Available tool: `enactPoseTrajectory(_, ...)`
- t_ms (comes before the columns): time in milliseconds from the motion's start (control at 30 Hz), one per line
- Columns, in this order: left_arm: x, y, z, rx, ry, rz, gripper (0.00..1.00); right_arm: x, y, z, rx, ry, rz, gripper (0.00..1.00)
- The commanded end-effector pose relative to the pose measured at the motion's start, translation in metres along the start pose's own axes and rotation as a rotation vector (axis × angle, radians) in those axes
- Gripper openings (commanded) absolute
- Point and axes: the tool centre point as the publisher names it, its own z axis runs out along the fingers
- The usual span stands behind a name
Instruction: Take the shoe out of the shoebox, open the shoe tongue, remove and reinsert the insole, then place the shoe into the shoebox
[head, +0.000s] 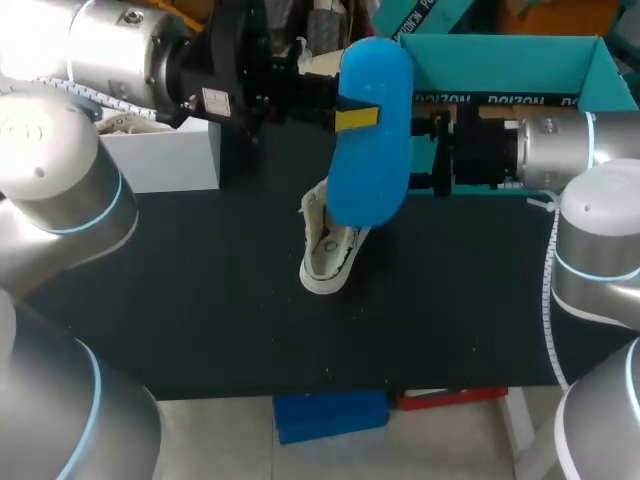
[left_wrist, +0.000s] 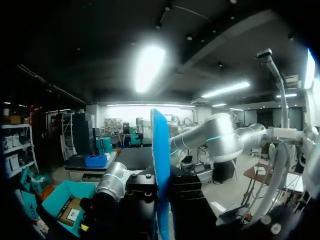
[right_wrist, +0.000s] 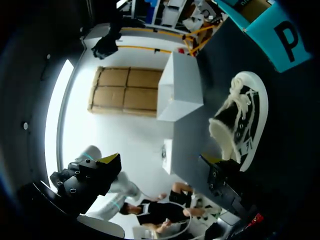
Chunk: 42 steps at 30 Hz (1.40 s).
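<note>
My left gripper (head: 350, 118) holds a blue insole (head: 370, 140) upright, high above the table, one yellow fingertip across its face. In the left wrist view the insole (left_wrist: 161, 170) is edge-on, straight ahead of that gripper. A white low sneaker (head: 330, 245) stands on its sole on the black mat below it. My right gripper (head: 432, 150) sits just right of the insole, partly hidden behind it. In the right wrist view its fingers (right_wrist: 111, 159) stand wide apart with nothing between them, and the sneaker (right_wrist: 240, 125) lies beyond them. The teal shoebox (head: 510, 70) stands open at the back right.
A white box (head: 165, 150) stands at the back left of the black mat (head: 200, 300), also visible as the white box (right_wrist: 180, 85) beyond the sneaker. The shoebox wall (right_wrist: 280, 35) is near the sneaker's toe. The mat's front edge runs well below the sneaker.
</note>
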Motion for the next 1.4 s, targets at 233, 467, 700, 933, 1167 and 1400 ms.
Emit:
enactPoseTrajectory(233, -0.009, 0.042, 0.001, 0.084, -0.102, 0.051, 0.00, 0.000, 0.000, 0.002, -0.003, 0.001, 0.000, 1.00)
enactPoseTrajectory(467, -0.009, 0.042, 0.001, 0.084, -0.102, 0.051, 0.00, 0.000, 0.000, 0.002, -0.003, 0.001, 0.000, 1.00)
enactPoseTrajectory(700, -0.009, 0.042, 0.001, 0.084, -0.102, 0.051, 0.00, 0.000, 0.000, 0.002, -0.003, 0.001, 0.000, 1.00)
enactPoseTrajectory(933, 0.026, 0.066, 0.004, 0.101, -0.103, 0.335, 0.00, 0.000, 0.000, 0.002, -0.003, 0.001, 0.000, 1.00)
enactPoseTrajectory(1167, 0.032, 0.099, -0.005, 0.023, -0.145, 0.634, 0.00, 0.000, 0.000, 0.002, -0.003, 0.001, 0.000, 1.00)
enactPoseTrajectory(1400, 0.025, 0.146, -0.010, -0.097, -0.131, 0.805, 0.00, 0.000, 0.000, 0.002, -0.003, 0.001, 0.000, 1.00)
